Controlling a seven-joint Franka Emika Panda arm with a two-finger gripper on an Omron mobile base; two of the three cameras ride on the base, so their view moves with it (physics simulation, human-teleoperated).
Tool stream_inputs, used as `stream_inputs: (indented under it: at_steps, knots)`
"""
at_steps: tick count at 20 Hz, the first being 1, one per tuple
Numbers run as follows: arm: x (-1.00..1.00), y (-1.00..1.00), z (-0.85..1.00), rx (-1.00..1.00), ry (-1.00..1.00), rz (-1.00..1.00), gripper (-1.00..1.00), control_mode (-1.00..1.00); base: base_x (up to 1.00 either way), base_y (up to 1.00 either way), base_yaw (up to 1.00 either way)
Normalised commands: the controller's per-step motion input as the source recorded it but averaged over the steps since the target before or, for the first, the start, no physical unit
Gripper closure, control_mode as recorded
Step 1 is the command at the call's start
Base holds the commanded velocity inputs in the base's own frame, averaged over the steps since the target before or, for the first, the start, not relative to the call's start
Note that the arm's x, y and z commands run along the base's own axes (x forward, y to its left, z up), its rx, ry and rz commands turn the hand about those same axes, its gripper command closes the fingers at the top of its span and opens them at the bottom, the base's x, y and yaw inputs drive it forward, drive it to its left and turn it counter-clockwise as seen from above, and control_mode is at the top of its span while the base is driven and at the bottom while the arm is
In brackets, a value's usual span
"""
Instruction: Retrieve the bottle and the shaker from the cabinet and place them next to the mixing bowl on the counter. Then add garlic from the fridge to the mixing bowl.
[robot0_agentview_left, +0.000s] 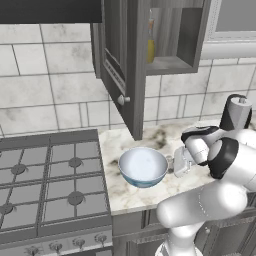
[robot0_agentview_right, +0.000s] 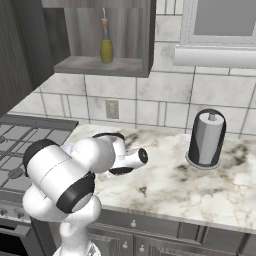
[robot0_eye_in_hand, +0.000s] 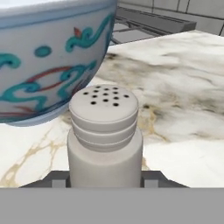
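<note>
Shaker: white cylindrical shaker with perforated lid (robot0_eye_in_hand: 104, 140) stands between the fingers, just beside the painted white-and-teal mixing bowl (robot0_eye_in_hand: 52, 57).
Gripper: the two-finger gripper (robot0_agentview_left: 179, 162) pinches the shaker.
Bottle: yellow glass bottle (robot0_agentview_right: 106, 44) in cabinet above the bowl.
Room: open marble counter (robot0_agentview_right: 200, 185) beyond the bowl.

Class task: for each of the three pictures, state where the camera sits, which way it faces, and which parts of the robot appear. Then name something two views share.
Left base view: behind-left, facing counter; arm lower right beside mixing bowl.
Right base view: behind-right, facing counter and paper towel holder; arm lower left.
Hand view: on the hand, looking along gripper at shaker by the bowl.
Shared: both base views show bottle in cabinet.
</note>
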Motion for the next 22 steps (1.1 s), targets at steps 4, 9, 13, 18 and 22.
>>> stream_inputs:
  at_steps: [4,9,13,18,22]
  knots:
    - [0.00,0.00,-0.20,0.00,0.00,0.00,1.00,-1.00,0.00,0.00,0.00]
    - [0.00,0.00,-0.17,0.00,-0.01,0.00,1.00,-1.00,0.00,0.00,0.00]
    - [0.00,0.00,-0.19,0.00,-0.04,0.00,1.00,-1.00,0.00,0.00,0.00]
    - [0.00,0.00,0.00,0.00,0.00,0.00,-1.00,-1.00,0.00,0.00,0.00]
    - [0.00,0.00,0.00,0.00,0.00,0.00,-1.00,-1.00,0.00,0.00,0.00]
